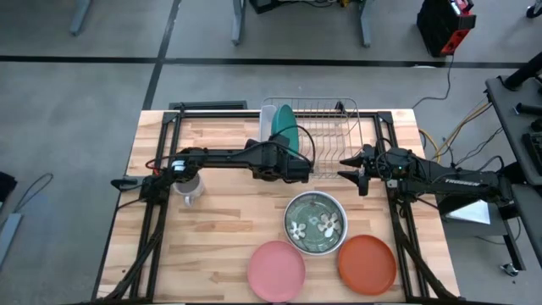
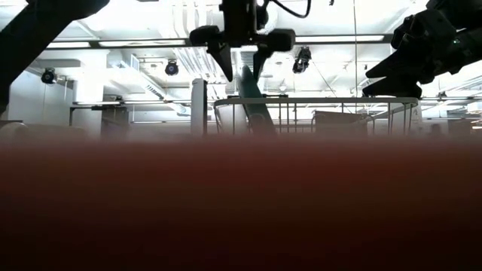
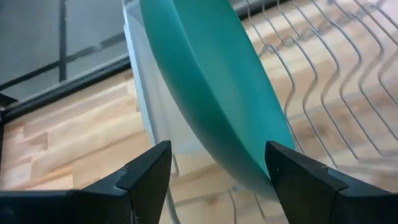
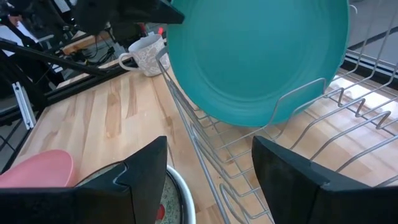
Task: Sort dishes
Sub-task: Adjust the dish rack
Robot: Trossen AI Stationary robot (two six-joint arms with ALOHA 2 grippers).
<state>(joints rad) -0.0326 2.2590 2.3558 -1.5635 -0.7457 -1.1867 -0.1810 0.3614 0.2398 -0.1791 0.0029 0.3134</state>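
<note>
The left pincer (image 3: 214, 168) was spread wide around the upper rim of the teal plate (image 1: 285, 129), which stood upright in the wire dish rack (image 1: 339, 127). It was best withdrawn straight, without nudging the rim. The right pincer (image 1: 349, 167) was held open beside the rack. On the counter (image 1: 220, 229) were counted one flowered bowl (image 1: 315, 222), one pink plate (image 1: 276, 270), one orange-red plate (image 1: 367, 263), one mug (image 1: 188, 188).

My left arm reaches across to the wire dish rack (image 1: 318, 135); left gripper (image 1: 298, 167) sits at its front-left edge, fingers (image 3: 146, 174) spread apart. Right gripper (image 1: 349, 168) hangs just off the rack's front-right corner, jaws also apart, wrist approx level.
</note>
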